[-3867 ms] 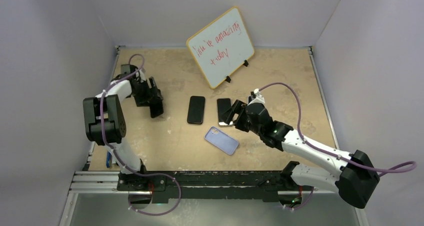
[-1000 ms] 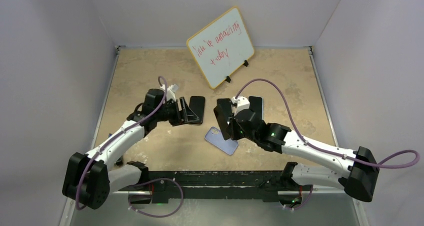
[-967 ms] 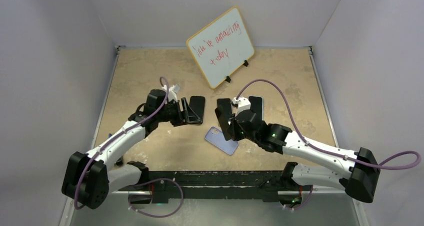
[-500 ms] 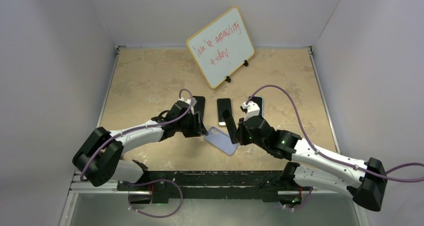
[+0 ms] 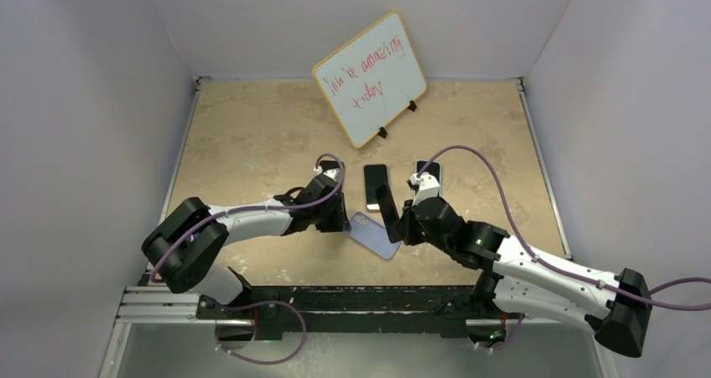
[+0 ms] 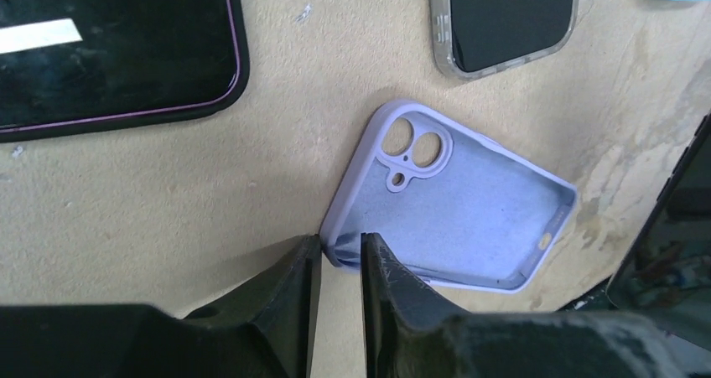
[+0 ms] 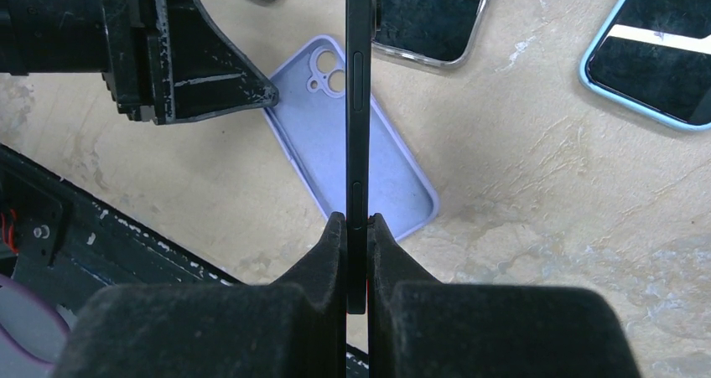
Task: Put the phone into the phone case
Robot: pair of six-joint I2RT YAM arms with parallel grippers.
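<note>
Your right gripper (image 7: 358, 227) clamps a dark phone (image 7: 359, 101) by one end, edge-on and upright, over the lilac phone case (image 7: 319, 143), which lies open side up on the tan table (image 7: 545, 185). Your left gripper (image 6: 337, 261) pinches the case's raised rim at a corner by the camera cut-outs — one finger inside the wall, one outside — with three other phones (image 6: 503, 18) lying beyond.
</note>
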